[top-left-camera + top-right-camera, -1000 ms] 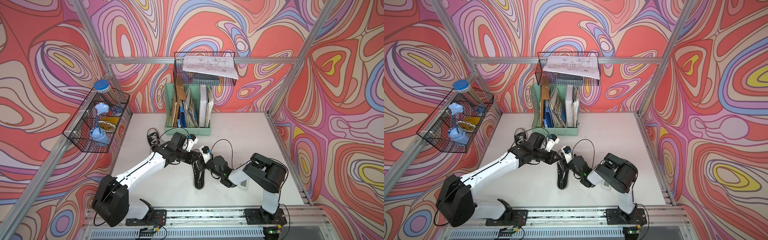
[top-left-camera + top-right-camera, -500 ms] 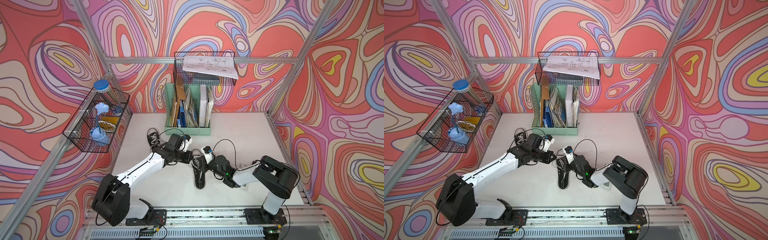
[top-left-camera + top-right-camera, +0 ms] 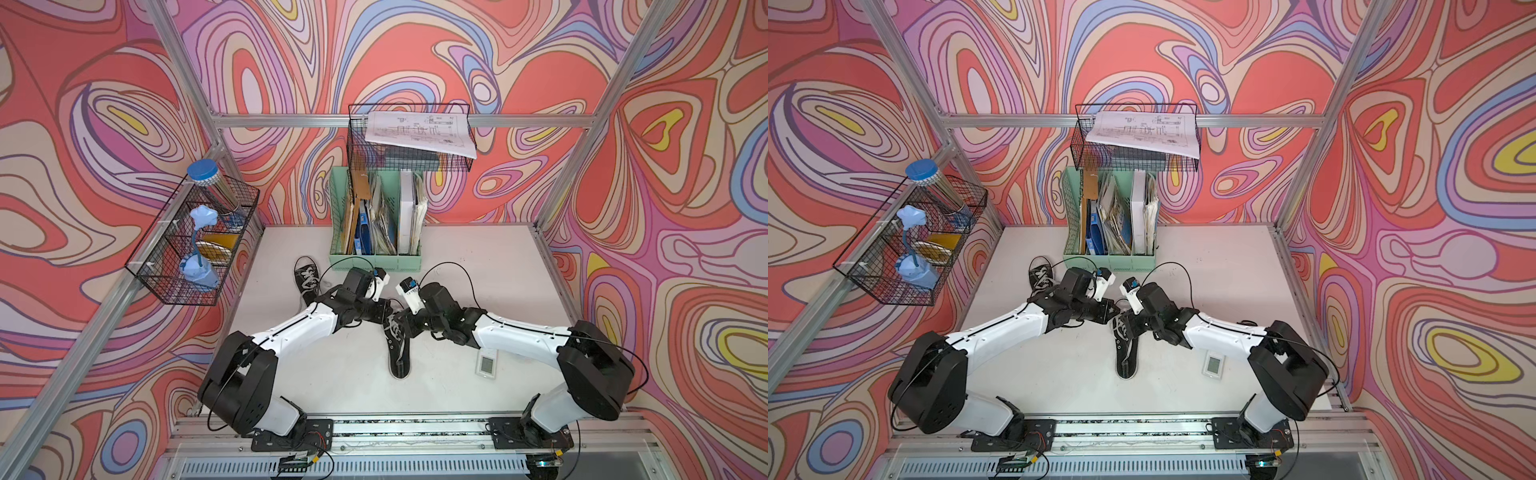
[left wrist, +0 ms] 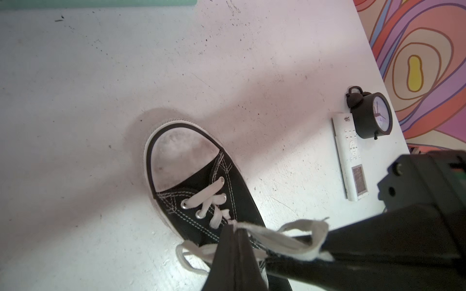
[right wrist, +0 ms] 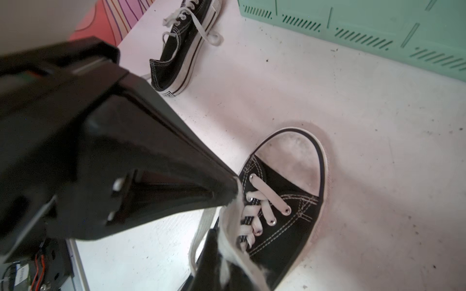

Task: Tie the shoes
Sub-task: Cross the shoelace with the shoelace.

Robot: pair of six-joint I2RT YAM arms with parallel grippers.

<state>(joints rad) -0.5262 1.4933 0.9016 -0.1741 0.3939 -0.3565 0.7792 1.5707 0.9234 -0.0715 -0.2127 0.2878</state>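
Bimanual lace handling, seen from above and from both wrists. One shoe point(image 3: 397, 357) lies at the middle of the table point(image 3: 478, 266), heel toward the front edge, its laced part under the two arms. The left gripper point(image 4: 235, 228) has its jaws pressed together on a strand of the white laces point(image 4: 285, 240) above the eyelets. The right gripper point(image 5: 216, 241), close beside it, is likewise closed, with lace bunched at its tip. The second shoe point(image 3: 305, 277) rests near the left edge toward the back, beside the green file rack point(image 3: 374, 259) at the back edge, its laces loose. A small white device point(image 3: 485, 365) lies toward the front right corner.
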